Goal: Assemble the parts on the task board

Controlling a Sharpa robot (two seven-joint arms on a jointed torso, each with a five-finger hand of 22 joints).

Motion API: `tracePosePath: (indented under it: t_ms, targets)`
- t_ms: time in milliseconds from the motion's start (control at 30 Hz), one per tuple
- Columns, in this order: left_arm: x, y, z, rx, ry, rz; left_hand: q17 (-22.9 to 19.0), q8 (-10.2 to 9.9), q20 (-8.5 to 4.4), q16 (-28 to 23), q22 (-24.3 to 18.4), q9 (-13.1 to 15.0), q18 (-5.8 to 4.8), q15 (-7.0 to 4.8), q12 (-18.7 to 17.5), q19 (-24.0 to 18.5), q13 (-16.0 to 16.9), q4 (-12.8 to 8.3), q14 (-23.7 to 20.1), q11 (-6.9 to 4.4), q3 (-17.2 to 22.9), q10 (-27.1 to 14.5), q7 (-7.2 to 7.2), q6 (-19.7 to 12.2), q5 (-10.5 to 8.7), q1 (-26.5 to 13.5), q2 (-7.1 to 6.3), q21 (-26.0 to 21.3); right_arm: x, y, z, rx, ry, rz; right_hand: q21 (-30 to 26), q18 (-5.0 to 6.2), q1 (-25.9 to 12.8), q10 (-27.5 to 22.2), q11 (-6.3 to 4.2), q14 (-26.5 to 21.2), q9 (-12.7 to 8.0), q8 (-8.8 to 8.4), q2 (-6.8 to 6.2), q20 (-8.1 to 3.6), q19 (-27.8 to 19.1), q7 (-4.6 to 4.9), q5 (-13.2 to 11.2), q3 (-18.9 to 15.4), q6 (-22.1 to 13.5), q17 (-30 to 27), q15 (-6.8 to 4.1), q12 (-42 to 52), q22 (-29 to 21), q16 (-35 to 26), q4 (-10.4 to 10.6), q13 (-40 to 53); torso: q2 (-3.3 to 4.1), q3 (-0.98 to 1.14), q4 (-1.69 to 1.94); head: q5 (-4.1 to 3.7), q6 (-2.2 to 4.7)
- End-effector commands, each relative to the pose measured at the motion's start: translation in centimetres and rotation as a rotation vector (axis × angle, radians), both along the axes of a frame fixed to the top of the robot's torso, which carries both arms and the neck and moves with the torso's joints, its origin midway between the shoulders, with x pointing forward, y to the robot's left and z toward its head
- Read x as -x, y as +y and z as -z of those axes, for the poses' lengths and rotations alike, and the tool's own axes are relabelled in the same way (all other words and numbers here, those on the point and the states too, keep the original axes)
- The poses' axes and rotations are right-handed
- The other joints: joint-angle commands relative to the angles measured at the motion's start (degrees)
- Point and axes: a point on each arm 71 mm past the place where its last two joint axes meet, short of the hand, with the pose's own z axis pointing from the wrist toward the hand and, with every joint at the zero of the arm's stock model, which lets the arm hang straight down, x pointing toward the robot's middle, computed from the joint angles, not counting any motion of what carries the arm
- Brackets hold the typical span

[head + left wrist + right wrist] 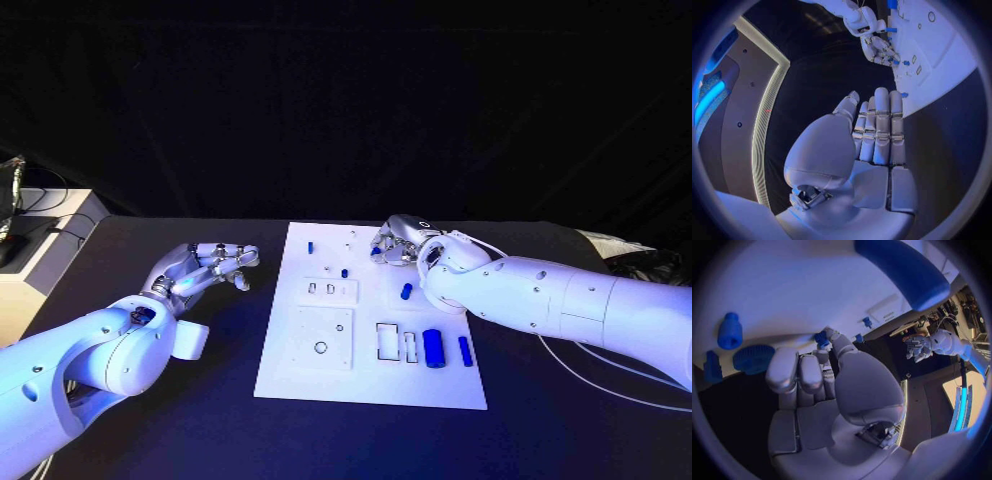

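The white task board (296,375) lies in the middle of the black table. On it lie several blue parts: a thick cylinder (434,348), a slimmer one (466,350), a small piece (407,292) and a tiny one (343,272). My right hand (400,241) hovers over the board's far middle and is closing on a small blue part (821,338) between thumb and fingertip. The right wrist view also shows a big blue cylinder (904,272), a bottle-shaped part (729,331) and a ribbed blue disc (753,359). My left hand (211,267) is over the bare table left of the board, fingers close together and holding nothing.
A pale cabinet (36,265) stands off the table's left edge. White cables (613,390) trail across the table at the right, below my right arm. The board has rectangular recesses (389,340) and a round hole (320,347) near its front.
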Motion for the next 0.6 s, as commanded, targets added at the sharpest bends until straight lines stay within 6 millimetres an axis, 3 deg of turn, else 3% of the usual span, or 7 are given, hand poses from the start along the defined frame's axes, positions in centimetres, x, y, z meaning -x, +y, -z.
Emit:
tracePosePath:
  t_ms: [33, 133, 267, 400, 533, 600]
  targets:
    - [0.06, -0.23, -0.08, 0.009, -0.002, 0.017, -0.1, -0.2, -0.16, 0.0, -0.1, 0.0, 0.88, 0.00, 0.1, -0.4, 0.1, 0.1, -0.4, 0.15, 0.4, -0.4, -0.02, -0.3, 0.02, 0.0, -0.11, 0.3, 0.07, 0.16, 0.30, 0.012, 0.024, -0.013, 0.4, -0.74, -0.2, 1.1, -0.10, 0.3, 0.1, 0.33, 1.71, -0.38, 3.8, -0.05, 0.5, 0.8, 0.8, 0.1, -0.22, 0.9, 7.7, 0.3, 0.2, 0.8, -0.03, -0.04, 0.05, -0.02, -0.06]
    - [0.05, -0.20, -0.08, 0.009, -0.001, 0.016, -0.1, -0.2, -0.16, 0.0, -0.1, 0.0, 0.88, 0.00, 0.1, -0.4, 0.1, 0.1, -0.4, 0.15, 0.4, -0.4, -0.02, -0.3, 0.02, 0.0, -0.11, 0.3, 0.06, 0.07, 0.25, 0.015, 0.016, -0.010, 0.6, -0.83, 0.2, 1.1, -0.19, 0.3, 0.1, 0.31, 2.78, -0.50, 3.7, -0.18, -2.4, 2.4, 1.1, 0.2, -0.31, 0.9, 7.7, 0.3, 0.0, 1.1, -0.04, -0.04, 0.05, 0.03, -0.07]
    - [0.05, -0.16, -0.07, 0.008, -0.001, 0.015, -0.1, -0.2, -0.16, 0.0, -0.1, 0.0, 0.88, 0.00, 0.1, -0.4, 0.1, 0.1, -0.4, 0.15, 0.4, -0.4, -0.02, -0.3, 0.02, 0.0, -0.11, 0.3, 0.06, -0.01, 0.18, 0.014, 0.006, -0.009, 0.9, -0.92, -0.2, 1.2, -0.20, 0.3, 0.2, 0.35, 2.45, -0.57, 3.7, -0.11, -2.4, 4.5, 1.3, 0.3, -0.33, 0.7, 7.7, 0.3, -0.5, 1.5, -0.04, -0.01, 0.05, 0.10, -0.08]
    - [0.04, -0.14, -0.06, 0.008, -0.001, 0.015, -0.1, -0.2, -0.16, 0.0, -0.1, 0.0, 0.88, 0.00, 0.1, -0.4, 0.1, 0.1, -0.4, 0.15, 0.4, -0.4, -0.02, -0.3, 0.02, 0.0, -0.11, 0.3, 0.10, 0.02, 0.03, 0.005, -0.012, -0.013, 1.3, -1.01, 0.6, 1.5, -0.28, 0.3, 0.3, 0.44, 3.04, -0.62, 3.7, -0.24, -3.0, 5.9, 1.9, 0.7, -0.39, 0.8, 7.8, 0.5, -1.8, 1.9, -0.04, -0.04, 0.04, 0.10, -0.08]
    - [0.03, -0.13, -0.05, 0.008, -0.001, 0.015, -0.1, -0.2, -0.16, 0.0, -0.1, 0.0, 0.88, 0.00, 0.1, -0.4, 0.1, 0.1, -0.4, 0.15, 0.4, -0.4, -0.02, -0.3, 0.02, 0.0, -0.11, 0.3, 0.21, 0.14, -0.25, -0.011, -0.044, -0.023, 1.6, -1.07, 0.2, 1.9, -0.39, 0.4, 0.3, 0.47, 3.65, -0.66, 3.7, -0.45, -7.9, 6.1, 2.3, 0.9, -0.44, 0.7, 7.9, 0.6, -2.0, 2.0, -0.06, -0.05, 0.06, 0.13, -0.06]
    - [0.03, -0.13, -0.04, 0.008, -0.001, 0.014, -0.1, -0.2, -0.16, 0.0, -0.1, 0.0, 0.88, 0.00, 0.1, -0.4, 0.1, 0.1, -0.4, 0.15, 0.4, -0.4, -0.02, -0.3, 0.02, 0.0, -0.11, 0.3, 0.27, 0.22, -0.38, -0.017, -0.057, -0.028, 1.6, -1.09, 0.3, 1.9, -0.41, 0.3, 0.3, 0.48, 3.82, -0.67, 3.7, -0.49, -8.5, 6.1, 2.4, 0.9, -0.45, 0.7, 7.9, 0.6, -2.0, 2.0, -0.06, -0.05, 0.10, 0.13, 0.07]
